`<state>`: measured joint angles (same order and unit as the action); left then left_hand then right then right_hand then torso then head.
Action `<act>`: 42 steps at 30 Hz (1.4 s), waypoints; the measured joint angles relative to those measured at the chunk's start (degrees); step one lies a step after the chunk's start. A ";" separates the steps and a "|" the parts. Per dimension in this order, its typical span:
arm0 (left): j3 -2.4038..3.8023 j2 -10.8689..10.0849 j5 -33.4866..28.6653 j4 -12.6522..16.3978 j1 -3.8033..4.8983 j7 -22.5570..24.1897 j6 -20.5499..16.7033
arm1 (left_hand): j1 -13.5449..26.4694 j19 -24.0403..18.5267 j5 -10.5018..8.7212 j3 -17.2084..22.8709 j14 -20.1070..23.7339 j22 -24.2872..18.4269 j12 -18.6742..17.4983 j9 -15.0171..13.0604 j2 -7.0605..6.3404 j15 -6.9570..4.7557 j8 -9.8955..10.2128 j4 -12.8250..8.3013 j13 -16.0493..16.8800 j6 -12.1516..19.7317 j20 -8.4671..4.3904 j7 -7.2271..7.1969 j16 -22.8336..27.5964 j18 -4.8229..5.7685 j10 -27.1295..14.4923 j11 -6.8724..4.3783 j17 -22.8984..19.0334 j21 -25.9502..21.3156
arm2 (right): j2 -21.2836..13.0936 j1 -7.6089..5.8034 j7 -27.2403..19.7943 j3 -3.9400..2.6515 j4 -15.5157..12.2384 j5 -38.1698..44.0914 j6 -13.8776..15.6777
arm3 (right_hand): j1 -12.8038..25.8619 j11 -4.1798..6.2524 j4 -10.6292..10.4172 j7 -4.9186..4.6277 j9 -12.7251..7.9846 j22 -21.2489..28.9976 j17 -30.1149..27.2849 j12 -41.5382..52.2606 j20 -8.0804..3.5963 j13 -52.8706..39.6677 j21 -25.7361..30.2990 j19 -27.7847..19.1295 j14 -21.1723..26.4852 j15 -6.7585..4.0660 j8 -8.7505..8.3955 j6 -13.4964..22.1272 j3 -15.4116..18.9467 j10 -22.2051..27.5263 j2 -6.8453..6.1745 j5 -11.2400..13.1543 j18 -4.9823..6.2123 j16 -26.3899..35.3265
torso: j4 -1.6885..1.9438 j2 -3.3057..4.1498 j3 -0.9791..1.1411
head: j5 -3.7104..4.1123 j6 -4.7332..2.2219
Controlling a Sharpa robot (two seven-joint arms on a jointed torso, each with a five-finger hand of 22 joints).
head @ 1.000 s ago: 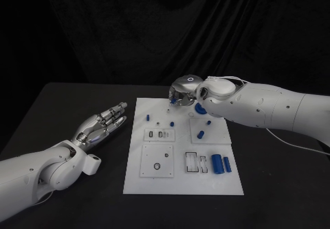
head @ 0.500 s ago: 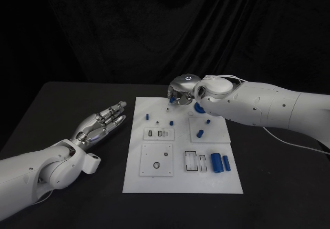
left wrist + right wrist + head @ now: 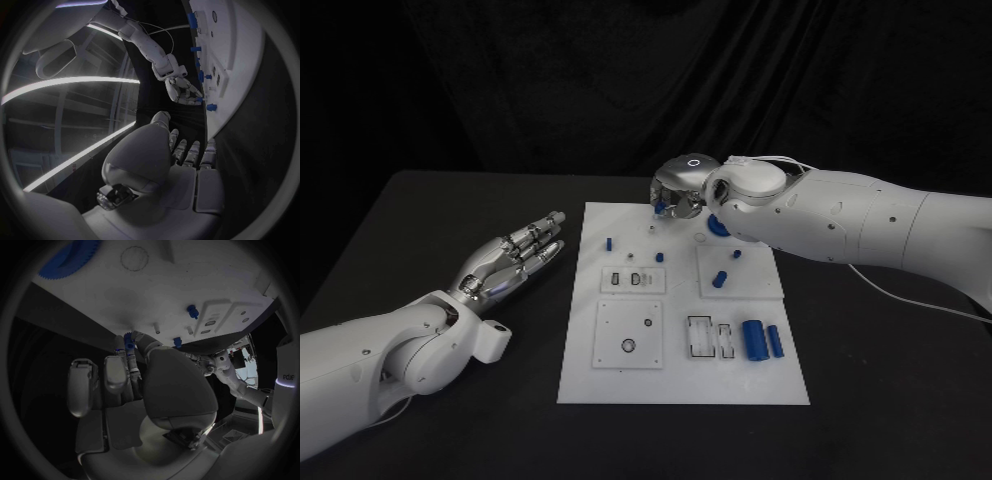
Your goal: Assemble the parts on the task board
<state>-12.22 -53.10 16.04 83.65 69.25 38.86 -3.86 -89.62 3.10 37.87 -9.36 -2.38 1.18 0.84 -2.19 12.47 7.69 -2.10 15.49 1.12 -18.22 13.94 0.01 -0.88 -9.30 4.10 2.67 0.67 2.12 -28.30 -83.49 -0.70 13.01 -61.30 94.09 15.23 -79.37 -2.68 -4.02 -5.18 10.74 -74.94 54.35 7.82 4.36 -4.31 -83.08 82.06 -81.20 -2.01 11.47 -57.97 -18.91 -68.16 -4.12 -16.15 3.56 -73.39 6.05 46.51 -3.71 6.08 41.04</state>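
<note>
There, small blue part [image 3: 129,344] pinched in right robot hand [image 3: 134,377].

White arms with dark screws end in silver hands.

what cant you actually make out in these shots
- Head view: the right hand at the task board far edge; its own wrist hides the fingertips.
- Right wrist view: a small blue part at the fingers; firm grip unclear.
- Head view: tiny parts near the board's middle, too small to identify.
</note>
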 measured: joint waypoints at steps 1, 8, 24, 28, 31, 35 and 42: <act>0.00 0.03 0.00 -0.03 0.00 0.00 0.02 | 0.00 0.00 0.00 0.00 0.00 0.00 0.00 0.00 0.00 0.00 0.00 0.00 -0.02 0.00 0.00 0.00 0.00 0.00 0.00 0.00 0.00 0.00 | 0.02 0.00 0.00 0.00 -0.04 0.00 -0.03 | 0.00 -0.22 -0.09 0.04 0.01 0.00 -0.35 -0.38 0.02 0.00 0.33 -0.40 0.19 0.02 -0.30 0.47 -0.09 0.22 0.00 0.00 0.00 0.32 | -0.01 0.01 0.00 | 0.00 0.02; 0.00 0.13 0.00 -0.21 -0.01 0.00 0.15 | 0.00 0.00 -0.31 0.16 0.16 0.00 0.00 0.00 0.00 0.16 0.00 0.16 -0.05 0.21 0.00 0.21 0.00 0.01 0.00 0.00 0.00 0.00 | 0.12 0.06 -0.03 0.00 -0.36 -0.03 -0.34 | 0.08 -0.61 -0.23 0.40 7.10 0.01 -2.11 -1.33 0.15 0.01 1.22 -1.09 1.05 0.18 -1.52 2.44 -0.55 0.61 0.08 -0.01 -0.01 1.15 | -0.02 0.01 0.02 | 0.04 0.07; 0.00 0.37 0.00 -0.52 -0.03 0.00 0.48 | 0.23 -0.21 -0.67 0.16 0.00 0.00 0.00 0.00 -0.23 0.41 0.00 0.16 -0.04 0.40 0.20 0.41 0.00 0.00 0.00 0.00 0.00 0.00 | 0.01 0.43 0.03 0.10 -0.60 -0.08 -1.60 | 0.39 -0.81 -0.23 0.40 7.17 0.01 -2.52 -1.56 0.15 0.01 1.50 -1.49 1.26 0.39 -1.84 2.65 -0.54 0.82 -0.10 0.04 0.00 1.52 | -0.07 0.01 0.03 | 0.08 0.00; 0.00 0.39 0.01 -0.57 -0.04 0.00 0.54 | 0.23 -0.20 -0.98 0.26 0.00 0.00 0.00 0.00 -0.23 0.41 0.00 0.25 -0.04 0.41 0.20 0.41 0.00 0.00 0.00 0.00 0.00 0.00 | 0.01 0.43 0.04 0.08 -0.60 -0.07 -1.85 | 0.39 -1.02 -0.23 0.39 7.17 0.01 -2.87 -1.56 0.35 0.01 1.50 -1.69 1.46 0.19 -1.98 2.67 -0.54 1.02 -0.10 0.04 0.00 1.76 | -0.08 0.00 0.03 | 0.03 0.08; 0.00 0.42 0.01 -0.64 -0.04 0.01 0.60 | 0.22 -0.20 -0.98 0.32 0.00 0.00 0.00 0.00 -0.23 0.41 0.00 0.32 -0.04 0.40 0.20 0.41 0.00 0.00 0.00 0.00 0.00 0.00 | -0.01 0.43 0.05 0.08 -0.60 -0.07 -2.03 | 0.39 -1.23 -0.23 0.33 7.19 0.02 -3.18 -1.86 0.35 -0.02 1.89 -1.69 1.67 0.39 -2.00 2.75 -0.54 1.24 -0.10 0.04 0.00 2.16 | -0.10 0.01 0.03 | 0.01 0.10; 0.00 0.51 0.01 -0.83 -0.06 0.01 0.71 | 0.22 -0.20 -0.98 0.32 0.00 0.00 0.00 0.00 -0.23 0.41 0.00 0.32 -0.09 0.40 0.20 0.41 0.00 0.00 -0.21 0.21 0.00 0.00 | -0.03 0.44 0.06 0.09 -0.60 -0.07 -2.27 | 0.78 -1.33 -0.48 0.66 7.48 0.02 -4.23 -2.68 0.53 -0.05 2.60 -2.60 2.33 0.64 -2.54 3.69 -0.79 2.23 -0.49 0.04 0.00 2.88 | -0.10 0.01 0.03 | 0.01 0.23; 0.00 0.59 0.01 -0.99 -0.11 0.01 0.86 | 0.22 -0.20 -1.31 0.32 0.00 0.00 0.00 0.02 -0.23 0.41 0.00 0.32 -0.09 0.61 0.20 0.61 0.00 0.00 -0.21 0.21 0.00 0.00 | -0.09 0.56 0.47 0.18 -0.60 -0.06 -3.23 | 1.60 -2.64 -0.29 4.17 1.97 2.46 -12.51 -4.08 1.50 0.47 8.11 -7.91 7.50 1.58 -8.02 21.19 -0.58 18.23 -1.30 0.03 0.96 8.69 | -0.07 0.01 0.02 | 0.13 0.32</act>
<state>-12.22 -52.50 16.05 82.66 69.14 38.86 -3.00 -89.40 2.90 36.56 -9.04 -2.38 1.17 0.84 -2.17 12.24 8.10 -2.10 15.80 1.04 -17.61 14.14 0.62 -0.88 -9.30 3.88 2.88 0.66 2.12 -28.39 -82.93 -0.23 13.18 -61.89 94.03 12.01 -77.77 -5.31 -4.31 -1.01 12.72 -72.48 41.84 3.74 5.86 -3.84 -74.97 74.15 -73.71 -0.44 3.46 -36.79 -19.49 -49.94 -5.42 -16.12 4.52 -64.69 5.98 46.51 -3.69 6.21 41.36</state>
